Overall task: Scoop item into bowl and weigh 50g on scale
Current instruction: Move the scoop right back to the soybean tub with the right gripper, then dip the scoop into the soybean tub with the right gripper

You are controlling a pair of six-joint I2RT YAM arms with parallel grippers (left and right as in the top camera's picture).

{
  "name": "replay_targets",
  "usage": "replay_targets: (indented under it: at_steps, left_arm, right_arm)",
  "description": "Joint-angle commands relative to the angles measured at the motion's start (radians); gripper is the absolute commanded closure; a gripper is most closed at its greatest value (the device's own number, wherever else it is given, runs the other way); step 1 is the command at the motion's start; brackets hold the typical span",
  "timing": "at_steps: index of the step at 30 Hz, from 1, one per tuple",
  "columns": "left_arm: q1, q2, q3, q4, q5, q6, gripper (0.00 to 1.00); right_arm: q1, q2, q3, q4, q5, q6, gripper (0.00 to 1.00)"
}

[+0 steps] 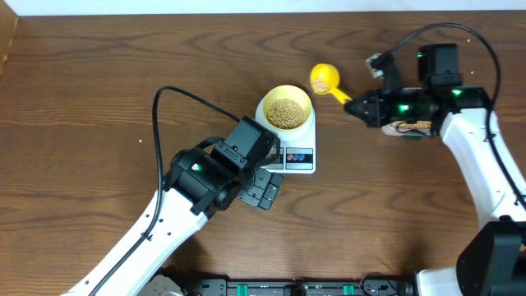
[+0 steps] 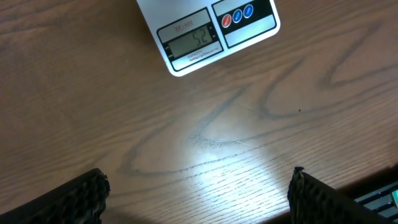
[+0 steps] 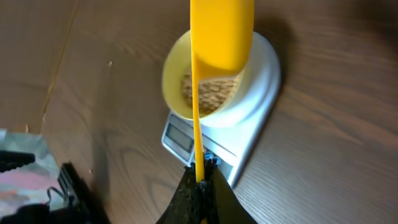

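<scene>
the beans point(image 1: 285, 113) sit in the yellow bowl point(image 1: 283, 92) on the white scale point(image 1: 301, 158) in the middle of the frame. the right gripper point(image 1: 355, 107) pinches the yellow scoop point(image 1: 324, 79) just right of the bowl. the left gripper point(image 1: 267, 191) is spread wide below the scale.

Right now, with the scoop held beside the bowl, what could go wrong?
The display on the scale reads 52, already past 50; more beans would overshoot further. The right fingers pinch the scoop only at its handle tip, so it could twist and clip the bowl, disturbing the reading.
</scene>
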Motion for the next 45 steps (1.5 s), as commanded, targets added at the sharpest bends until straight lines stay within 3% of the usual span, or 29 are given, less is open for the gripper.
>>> replay_targets:
  at_steps: [1,9,17,32,45]
  left_arm:
    - [-0.002,-0.004,0.024,0.000,-0.012,0.005,0.06]
    - [-0.002,-0.004,0.024,0.000,-0.012,0.005,0.06]
    - [-0.002,-0.004,0.024,0.000,-0.013,0.005,0.06]
    - [-0.002,-0.004,0.024,0.000,-0.013,0.005,0.06]
    - [-0.002,-0.004,0.024,0.000,-0.013,0.005,0.06]
  right_arm:
    - [-0.071,-0.003,0.021,-0.019,-0.046,0.000,0.99]
    - [-0.262,-0.054,0.021,-0.097,-0.051,-0.047,0.99]
    - [-0.382,-0.069,0.021,-0.180,0.065,-0.083,0.99]
    - [-0.352,-0.069,0.021,-0.186,0.296,-0.081,0.99]
    - [-0.175,-0.069,0.021,-0.203,0.613,-0.037,0.99]
